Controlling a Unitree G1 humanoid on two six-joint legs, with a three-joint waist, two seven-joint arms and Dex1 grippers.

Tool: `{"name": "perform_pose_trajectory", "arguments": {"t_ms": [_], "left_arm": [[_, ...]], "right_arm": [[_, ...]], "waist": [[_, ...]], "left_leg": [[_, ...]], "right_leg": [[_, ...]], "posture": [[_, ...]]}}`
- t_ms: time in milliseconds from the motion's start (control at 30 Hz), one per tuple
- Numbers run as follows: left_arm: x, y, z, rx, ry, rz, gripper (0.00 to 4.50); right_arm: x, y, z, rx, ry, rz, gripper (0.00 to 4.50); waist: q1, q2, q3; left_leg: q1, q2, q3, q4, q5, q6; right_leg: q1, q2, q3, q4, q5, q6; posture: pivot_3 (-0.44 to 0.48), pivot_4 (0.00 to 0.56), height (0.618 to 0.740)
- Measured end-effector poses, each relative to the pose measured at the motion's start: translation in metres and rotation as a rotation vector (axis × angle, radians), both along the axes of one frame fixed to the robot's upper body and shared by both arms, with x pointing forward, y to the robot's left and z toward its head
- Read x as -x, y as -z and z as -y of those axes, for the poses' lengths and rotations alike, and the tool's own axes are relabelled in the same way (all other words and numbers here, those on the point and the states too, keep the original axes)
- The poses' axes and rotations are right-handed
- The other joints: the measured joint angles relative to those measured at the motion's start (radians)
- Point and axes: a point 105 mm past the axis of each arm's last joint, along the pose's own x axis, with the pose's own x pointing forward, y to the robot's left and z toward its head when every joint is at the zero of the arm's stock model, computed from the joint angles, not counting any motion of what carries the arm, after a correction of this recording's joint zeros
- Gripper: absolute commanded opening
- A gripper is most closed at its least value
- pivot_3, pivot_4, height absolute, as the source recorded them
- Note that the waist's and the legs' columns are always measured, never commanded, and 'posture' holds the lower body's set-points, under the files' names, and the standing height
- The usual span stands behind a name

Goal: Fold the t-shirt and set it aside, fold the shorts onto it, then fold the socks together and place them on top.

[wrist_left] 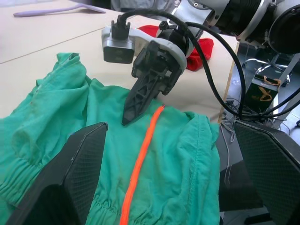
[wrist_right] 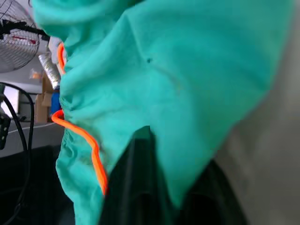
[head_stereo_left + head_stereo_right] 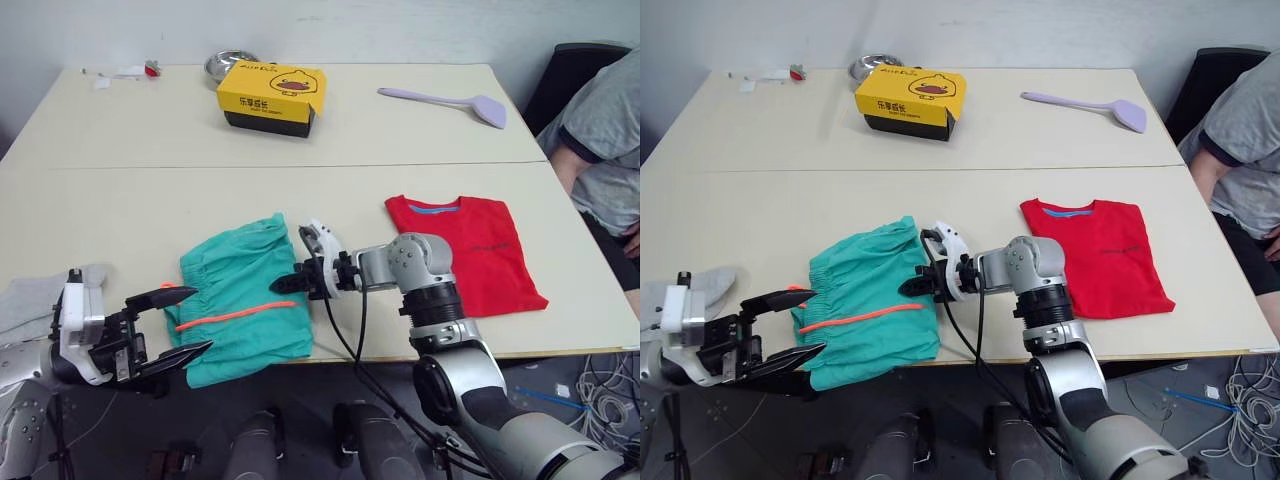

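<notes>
Shorts (image 3: 243,300) overhang table (image 3: 110,215) edge beside left gripper (image 3: 178,324).

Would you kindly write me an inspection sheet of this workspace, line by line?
Surface: two beige tables pushed together.
Job's things: folded t-shirt lies flat to the right; shorts bunched at the near edge, orange drawstring across them; socks at the far left edge.
Clutter: yellow box, metal bowl, lilac spatula, small items at the far left corner.
Grippers: left gripper open beside the shorts' waistband; right gripper shut on the shorts' right edge.
Cables: black cable hangs from the right arm; more cables on the floor.
Surroundings: seated person, dark chair.
</notes>
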Motion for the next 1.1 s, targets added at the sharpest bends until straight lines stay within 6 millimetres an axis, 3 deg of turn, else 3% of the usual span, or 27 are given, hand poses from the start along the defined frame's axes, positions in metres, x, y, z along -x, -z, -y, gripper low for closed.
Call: {"name": "perform_pose_trajectory", "arguments": {"t_ms": [300, 500, 567, 800, 1100], "left_arm": [[-0.013, 0.000, 0.014, 0.056, 0.019, 0.022, 4.50], [-0.022, 0.007, 0.020, 0.074, 0.039, 0.014, 4.50], [-0.025, 0.008, 0.021, 0.083, 0.043, 0.016, 4.50], [-0.034, 0.010, 0.027, 0.074, 0.086, 0.021, 4.50], [-0.040, 0.007, 0.033, 0.079, 0.121, 0.032, 4.50]], "right_arm": [[-0.011, -0.061, 0.063, -0.109, 0.071, 0.094, 0.03], [0.002, -0.087, 0.132, -0.014, 0.097, 0.219, 0.03], [0.006, -0.094, 0.145, 0.013, 0.107, 0.244, 0.03], [0.015, -0.109, 0.187, 0.100, 0.162, 0.254, 0.03], [0.001, -0.105, 0.262, 0.265, 0.365, 0.275, 0.03]], "waist": [[0.003, 0.000, 0.000], [0.014, 0.001, 0.001], [0.015, 0.001, 0.001], [0.029, 0.001, 0.001], [0.033, 0.002, 0.001]], "left_leg": [[-0.001, 0.000, 0.000, 0.000, 0.000, 0.001], [-0.001, 0.000, 0.002, 0.000, 0.000, 0.002], [0.000, 0.000, 0.002, 0.000, 0.000, 0.002], [-0.001, 0.000, 0.002, 0.001, 0.000, 0.002], [-0.001, 0.000, 0.005, 0.000, -0.001, 0.004]], "right_leg": [[0.000, 0.000, 0.000, -0.001, 0.000, 0.000], [0.000, 0.001, 0.000, -0.003, 0.001, 0.001], [0.000, 0.002, 0.001, -0.003, 0.001, 0.002], [0.000, 0.002, 0.002, -0.004, 0.001, 0.003], [0.000, 0.002, 0.004, -0.007, 0.002, 0.004]], "posture": [[0.000, 0.150, 0.740], [0.000, 0.150, 0.740], [0.000, 0.150, 0.740], [0.000, 0.150, 0.740], [0.000, 0.150, 0.740]]}}
